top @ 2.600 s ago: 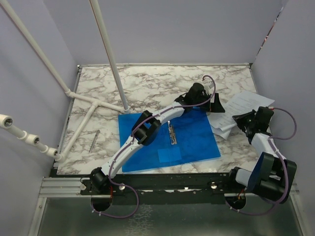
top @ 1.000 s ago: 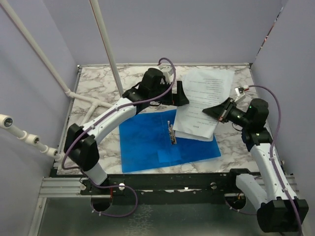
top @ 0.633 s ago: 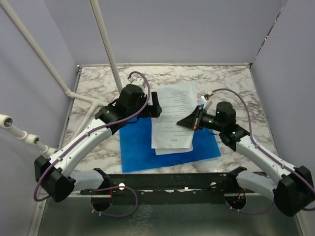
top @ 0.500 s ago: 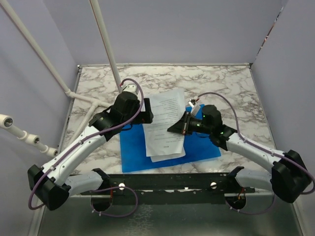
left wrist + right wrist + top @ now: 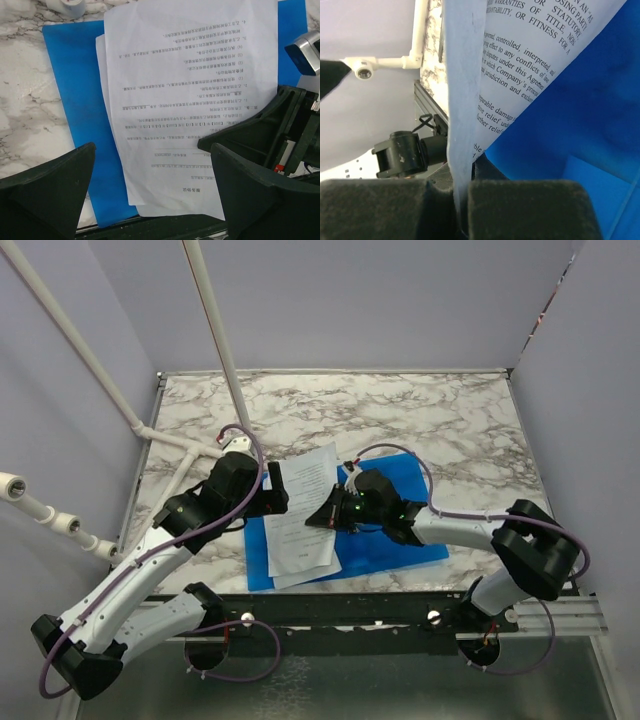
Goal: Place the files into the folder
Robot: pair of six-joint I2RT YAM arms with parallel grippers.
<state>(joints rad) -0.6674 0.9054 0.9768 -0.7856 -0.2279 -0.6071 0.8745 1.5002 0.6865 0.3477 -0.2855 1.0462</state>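
Observation:
The blue folder [image 5: 405, 540] lies flat near the table's front edge. The files [image 5: 300, 520], white printed sheets, hang over its left half and reach past its near edge. My right gripper [image 5: 325, 515] is shut on their right edge, and the right wrist view shows the files [image 5: 520, 65] pinched between its pads [image 5: 462, 205] above the folder [image 5: 580, 125]. My left gripper [image 5: 272, 490] hovers open just left of the sheets. In its own view the wide-apart fingers [image 5: 155, 200] frame the files [image 5: 190, 100] on the folder [image 5: 80, 100]. The folder's clip is hidden.
White pipes [image 5: 215, 340] slant up from the table's back left, with a T-joint [image 5: 190, 452] lying on the marble. A black metal rail [image 5: 330, 610] runs along the front edge. Purple walls close in the left, back and right sides.
The right gripper has carried the files from the table's right side leftwards and down over the folder. The left arm has drawn back to the left, still open.

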